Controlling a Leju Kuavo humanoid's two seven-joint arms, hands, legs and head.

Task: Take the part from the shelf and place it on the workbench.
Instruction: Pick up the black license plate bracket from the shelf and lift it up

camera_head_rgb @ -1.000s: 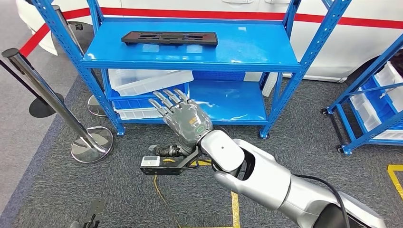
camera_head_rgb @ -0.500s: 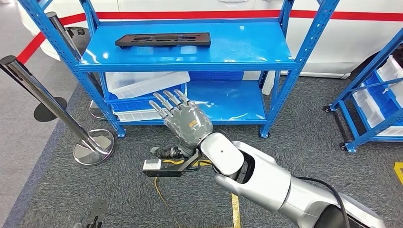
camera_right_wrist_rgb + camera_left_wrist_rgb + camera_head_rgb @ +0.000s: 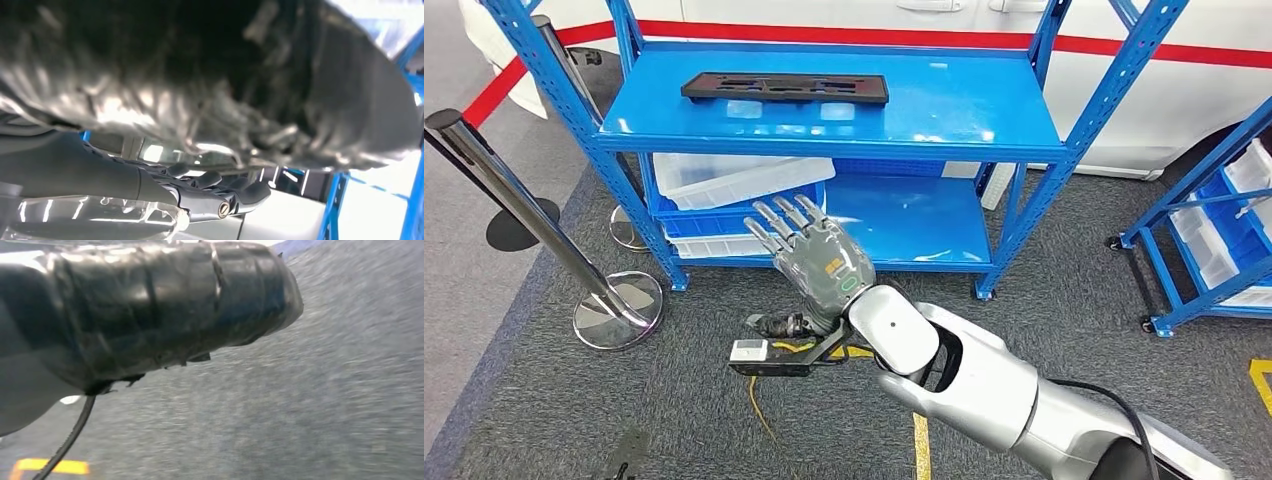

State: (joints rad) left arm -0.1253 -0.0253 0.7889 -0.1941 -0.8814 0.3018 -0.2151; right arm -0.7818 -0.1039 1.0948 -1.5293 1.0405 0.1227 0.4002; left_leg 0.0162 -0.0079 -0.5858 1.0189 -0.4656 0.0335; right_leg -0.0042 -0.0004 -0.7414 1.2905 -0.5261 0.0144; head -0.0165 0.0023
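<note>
A long flat black part (image 3: 786, 87) lies on the top board of the blue shelf (image 3: 944, 110), toward its back left. My right hand (image 3: 812, 256) is raised in front of the shelf's lower level, well below and short of the part. Its fingers are spread and it holds nothing. In the right wrist view its dark fingers (image 3: 220, 192) reach out straight toward the shelf. The left wrist view has a dark taped cover (image 3: 150, 310) over grey carpet, and the left hand's fingers are hidden.
Clear plastic bins (image 3: 739, 175) sit on the shelf's lower level. A chrome barrier post (image 3: 519, 195) with a round base (image 3: 619, 305) stands to the left. Another blue rack (image 3: 1214, 230) is at the right. A white car and a red barrier belt are behind the shelf.
The whole picture has shifted a little, so the camera has moved. My right hand keeps its spread pose in front of the shelf. The part lies where it was.
</note>
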